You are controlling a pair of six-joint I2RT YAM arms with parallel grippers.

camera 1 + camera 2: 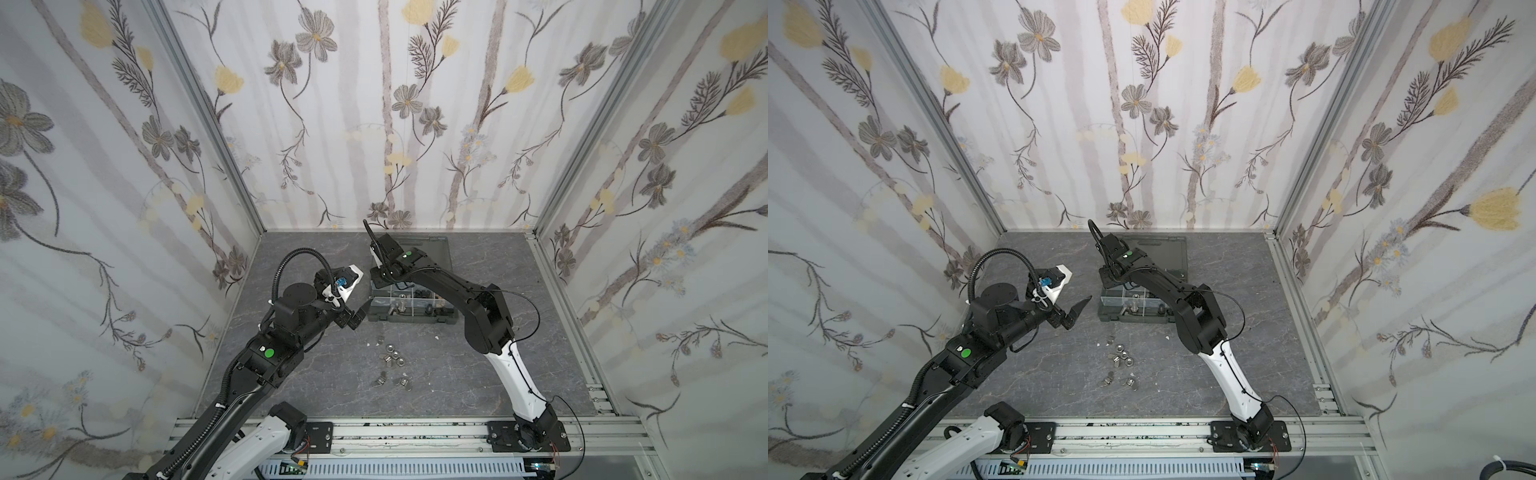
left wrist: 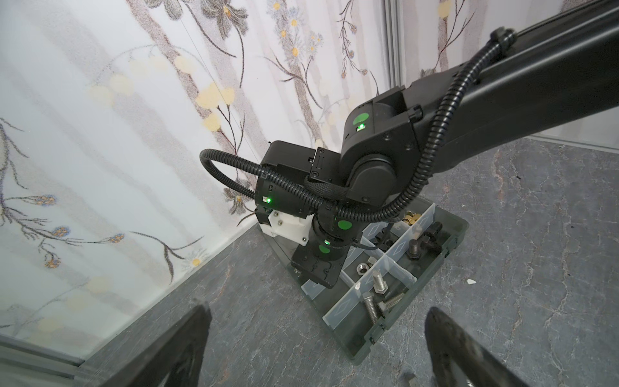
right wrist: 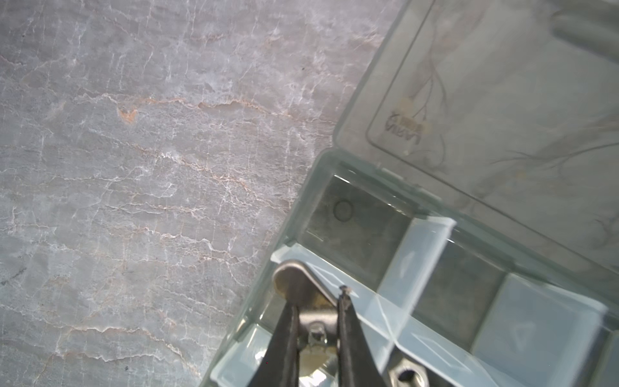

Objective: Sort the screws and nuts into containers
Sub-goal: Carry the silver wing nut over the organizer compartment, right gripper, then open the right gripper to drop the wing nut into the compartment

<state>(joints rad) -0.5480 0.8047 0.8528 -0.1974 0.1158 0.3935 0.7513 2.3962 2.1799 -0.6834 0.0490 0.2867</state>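
Lower centre, right wrist view: right gripper (image 3: 316, 301) pinched nearly closed on silver two-winged metal nut (image 3: 294, 278), over translucent dividers (image 3: 418, 254) at a corner of dark grey plastic organizer case (image 1: 409, 321). Both top views: case centre frame, largely hidden under right arm (image 1: 449, 284). Just left of case: left gripper (image 1: 1079, 313), spread wide, holding nothing. On grey marbled tabletop (image 1: 332, 382) below case: loose silver nuts (image 1: 390, 357), clustered. In an end compartment: silver hex-head bolts (image 2: 370, 306).
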